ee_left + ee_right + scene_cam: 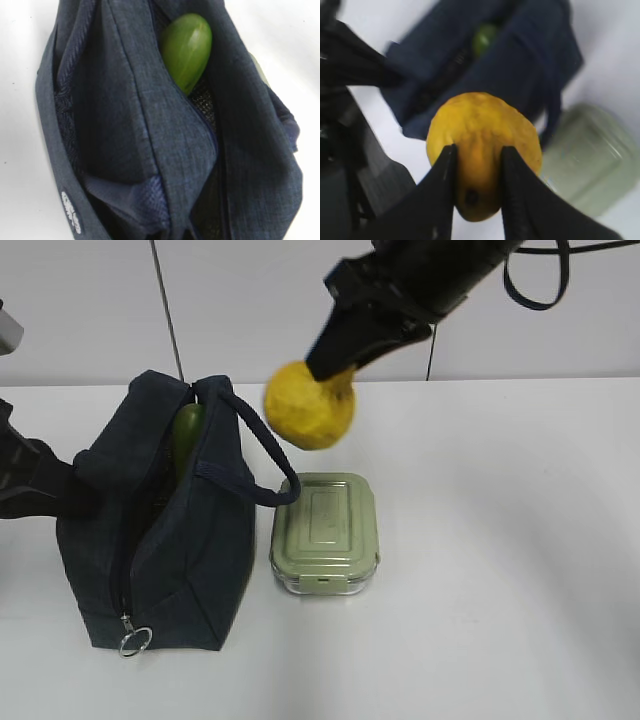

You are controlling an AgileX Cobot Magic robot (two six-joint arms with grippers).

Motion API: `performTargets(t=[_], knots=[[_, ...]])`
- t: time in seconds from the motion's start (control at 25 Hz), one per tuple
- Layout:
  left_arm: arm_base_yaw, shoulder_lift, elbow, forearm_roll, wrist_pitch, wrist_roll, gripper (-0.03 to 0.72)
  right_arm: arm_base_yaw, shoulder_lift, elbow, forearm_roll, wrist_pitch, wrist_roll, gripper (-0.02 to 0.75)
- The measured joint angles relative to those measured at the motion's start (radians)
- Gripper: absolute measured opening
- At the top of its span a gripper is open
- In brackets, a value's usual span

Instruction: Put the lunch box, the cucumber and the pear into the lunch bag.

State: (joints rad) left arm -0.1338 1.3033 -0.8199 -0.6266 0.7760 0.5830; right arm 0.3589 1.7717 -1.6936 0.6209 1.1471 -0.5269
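Exterior view: the pear (310, 406) hangs pinched in the right claw (335, 365) above the counter (500, 540), at 12 o'clock from the lunch box (326, 533), beside the open lunch bag (160, 540) holding the cucumber (186, 435); left claw's state cannot be told.

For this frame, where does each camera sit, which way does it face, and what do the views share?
Exterior view: raised in front, slanting down at the table; lunch bag, lunch box; both arms show, the right claw holding the pear.
Left wrist view: close above the open bag, looking in at the cucumber; no claw visible.
Right wrist view: behind the fingers gripping the pear, facing the bag.
Shared: all three show bag and cucumber; exterior and right wrist also share pear and lunch box.
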Motion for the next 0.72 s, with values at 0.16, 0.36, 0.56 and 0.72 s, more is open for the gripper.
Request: performTargets(t=[0.16, 0.36, 0.56, 0.72], knots=[[0.0, 0.0, 0.0, 0.0, 0.0, 0.0, 0.003, 0.024, -0.003, 0.0, 0.233, -0.06, -0.196, 0.176], [0.0, 0.0, 0.0, 0.0, 0.0, 0.0, 0.003, 0.103, 0.023, 0.0, 0.31, -0.169, -0.312, 0.176], [0.0, 0.0, 0.0, 0.0, 0.0, 0.0, 0.003, 0.152, 0.107, 0.0, 0.32, -0.234, -0.367, 0.176], [0.0, 0.0, 0.0, 0.0, 0.001, 0.0, 0.002, 0.153, 0.181, 0.0, 0.318, -0.259, -0.382, 0.176]])
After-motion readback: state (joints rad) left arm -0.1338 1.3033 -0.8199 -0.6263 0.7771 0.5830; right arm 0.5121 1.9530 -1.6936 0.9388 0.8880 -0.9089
